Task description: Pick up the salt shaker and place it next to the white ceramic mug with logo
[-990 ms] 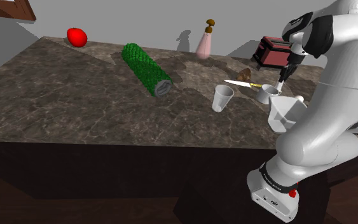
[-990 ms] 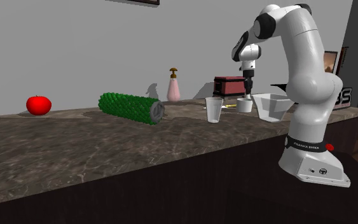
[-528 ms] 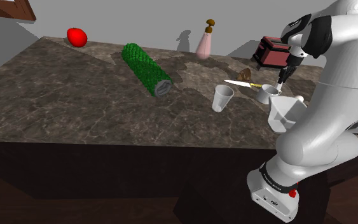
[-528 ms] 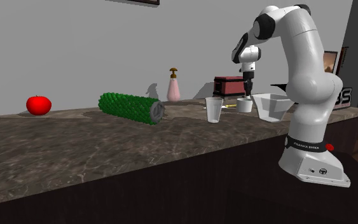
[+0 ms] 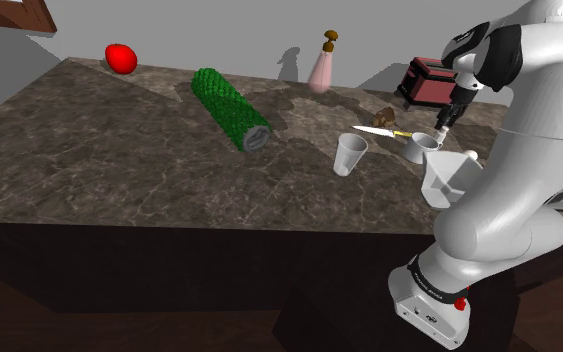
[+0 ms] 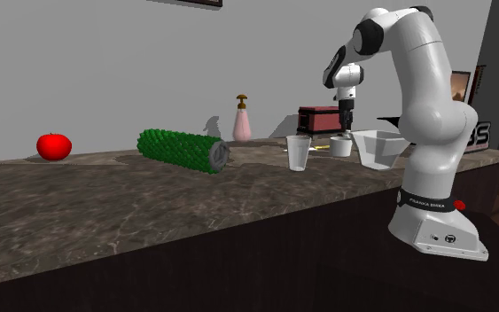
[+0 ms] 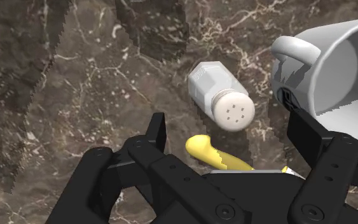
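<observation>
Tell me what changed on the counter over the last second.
Hardly anything. The tool shifted only a hair, if at all, and is open above the salt shaker, gripping nothing. Nothing was taken hold of or let go. The salt shaker, the mug, the yellow-handled knife, the tomato and the green roll stayed where they were.

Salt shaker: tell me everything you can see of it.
The salt shaker is a small pale grey-white jar with faceted sides and a round cap pierced by small holes. It appears to stand upright on the dark marbled counter. The white mug sits close beside it, with a gap between them, and a yellow handle lies near its base. The open gripper hovers above it, one finger on either side, not touching it.
</observation>
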Controlling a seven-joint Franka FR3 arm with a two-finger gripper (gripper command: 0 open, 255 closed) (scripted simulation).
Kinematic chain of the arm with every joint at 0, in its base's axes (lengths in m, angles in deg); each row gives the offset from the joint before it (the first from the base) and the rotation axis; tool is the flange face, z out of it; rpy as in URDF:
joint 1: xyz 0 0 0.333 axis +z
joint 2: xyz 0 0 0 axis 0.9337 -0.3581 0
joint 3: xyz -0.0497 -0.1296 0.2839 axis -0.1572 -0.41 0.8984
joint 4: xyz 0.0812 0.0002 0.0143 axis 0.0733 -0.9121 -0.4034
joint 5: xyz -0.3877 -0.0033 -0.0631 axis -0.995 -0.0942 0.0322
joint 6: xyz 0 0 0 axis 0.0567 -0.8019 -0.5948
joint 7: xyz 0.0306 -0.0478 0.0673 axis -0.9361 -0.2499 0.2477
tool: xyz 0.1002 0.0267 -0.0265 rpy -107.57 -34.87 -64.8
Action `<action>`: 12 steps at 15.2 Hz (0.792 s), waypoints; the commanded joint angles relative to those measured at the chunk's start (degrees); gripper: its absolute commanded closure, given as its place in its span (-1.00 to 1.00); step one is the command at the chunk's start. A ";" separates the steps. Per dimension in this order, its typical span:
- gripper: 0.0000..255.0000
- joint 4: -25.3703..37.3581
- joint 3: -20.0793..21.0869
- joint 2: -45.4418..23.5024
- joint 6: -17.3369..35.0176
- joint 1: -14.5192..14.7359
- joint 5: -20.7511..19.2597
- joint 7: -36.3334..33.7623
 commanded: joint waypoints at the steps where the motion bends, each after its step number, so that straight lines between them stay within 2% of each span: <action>1: -1.00 1.49 -0.17 0.37 -1.78 -0.01 -0.32 -0.22; 4: -1.00 6.18 -0.50 0.97 -6.90 -0.26 -0.92 -0.69; 12: -1.00 6.17 -0.50 0.97 -6.89 -0.26 -0.92 -0.69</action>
